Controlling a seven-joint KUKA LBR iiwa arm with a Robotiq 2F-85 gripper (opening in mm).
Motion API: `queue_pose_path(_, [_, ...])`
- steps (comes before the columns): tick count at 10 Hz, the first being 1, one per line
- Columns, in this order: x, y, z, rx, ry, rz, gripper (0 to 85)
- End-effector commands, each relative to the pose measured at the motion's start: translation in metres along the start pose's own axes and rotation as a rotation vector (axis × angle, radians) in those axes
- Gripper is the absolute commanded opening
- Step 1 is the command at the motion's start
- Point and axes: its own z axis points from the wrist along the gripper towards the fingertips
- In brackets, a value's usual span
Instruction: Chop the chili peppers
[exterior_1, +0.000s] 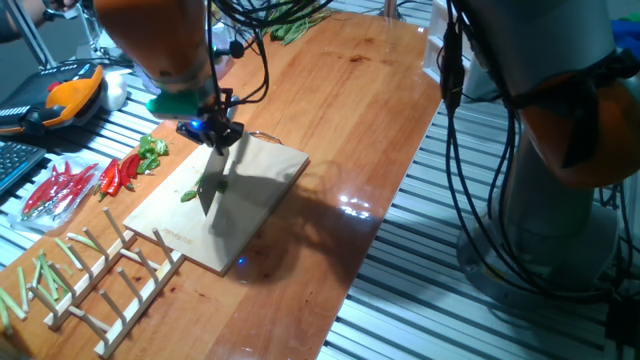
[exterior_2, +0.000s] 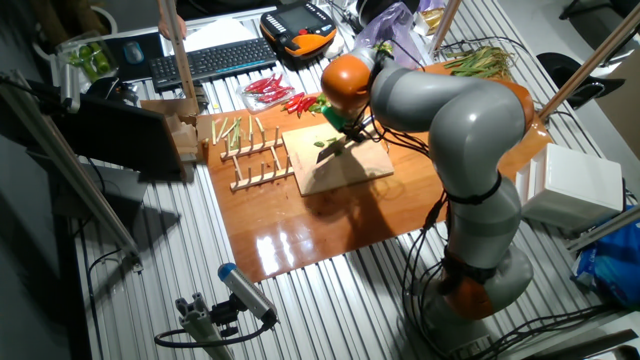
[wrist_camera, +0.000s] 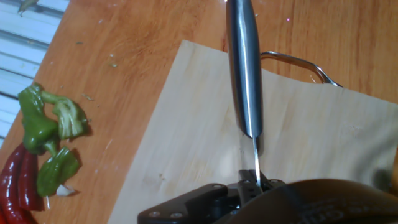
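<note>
While the gripper (exterior_1: 211, 131) clamps the knife (exterior_1: 210, 190) at centre frame, the chili (exterior_1: 189, 195) (not pinned) could roll off the cutting board (exterior_1: 255, 205).

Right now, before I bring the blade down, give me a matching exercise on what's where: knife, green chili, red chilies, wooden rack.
Things:
1. knife
2. green chili
3. red chilies
4. wooden rack

Places or states:
A. off the board, lying on the table
B. held in the gripper, blade down over the cutting board
C. lying on the board beside the blade
D. past the board's corner, with pale-green sticks laid on it

Pairs: 1-B, 2-C, 3-A, 4-D
</note>
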Motion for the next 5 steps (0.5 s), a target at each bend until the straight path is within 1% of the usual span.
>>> queue_pose_path(1, [0.0022,-0.0022,0.0016,-0.004,-0.01,-0.001,0.0])
queue_pose_path(2, [0.0054,-0.0035,0.0025,-0.005,-0.012,0.003,0.0])
queue_pose_path(5, [0.0062,-0.0034,0.0028,-0.008,-0.012,0.004,0.0])
